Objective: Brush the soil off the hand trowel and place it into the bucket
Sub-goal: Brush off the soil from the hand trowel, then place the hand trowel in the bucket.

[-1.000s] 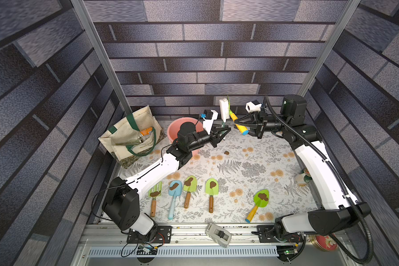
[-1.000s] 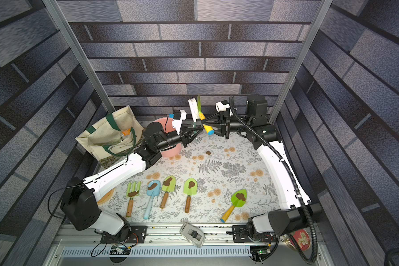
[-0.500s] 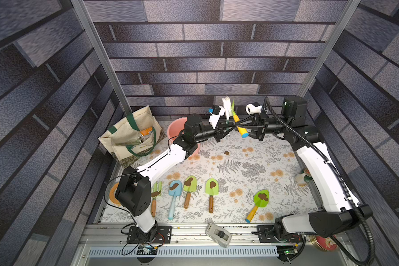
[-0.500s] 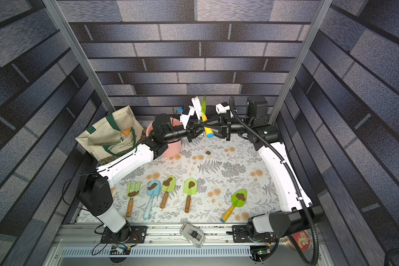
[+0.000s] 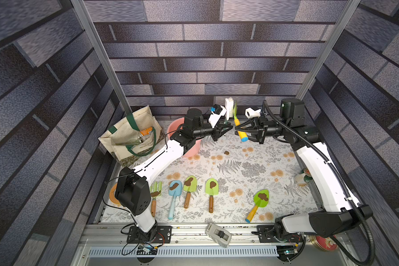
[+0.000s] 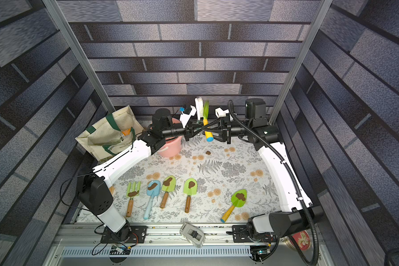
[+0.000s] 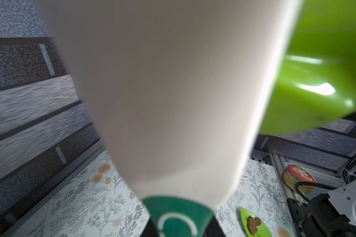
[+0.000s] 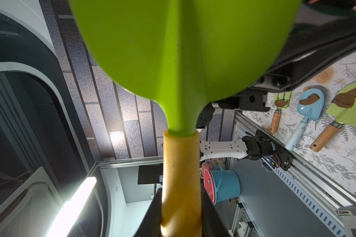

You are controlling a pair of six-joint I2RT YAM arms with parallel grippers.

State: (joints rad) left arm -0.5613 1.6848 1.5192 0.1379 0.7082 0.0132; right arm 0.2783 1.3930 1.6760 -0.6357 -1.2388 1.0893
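Observation:
My right gripper (image 5: 238, 129) (image 8: 181, 215) is shut on the yellow handle of the hand trowel (image 5: 235, 110) (image 6: 206, 110) (image 8: 183, 51), held upright at the back of the mat, green blade up. My left gripper (image 5: 229, 127) (image 7: 179, 227) is shut on the green handle of a white brush (image 5: 229, 107) (image 6: 198, 106) (image 7: 173, 102), whose head stands right beside the blade. No soil shows on the blade's visible faces. A loose blob of soil (image 5: 226, 152) (image 6: 208, 152) lies on the mat below. The pink bucket (image 5: 195, 149) (image 6: 171, 149) stands under my left arm.
A cream tote bag (image 5: 134, 138) stands at the back left. Near the front lie a fork (image 5: 156, 191), a blue trowel (image 5: 174, 195) and three green trowels (image 5: 211, 188), each with a brown blob. A grey device (image 5: 218, 233) sits on the front rail.
My left arm has moved only a little, keeping the brush head right beside the trowel blade. The right arm has turned the trowel more upright and otherwise hardly moved.

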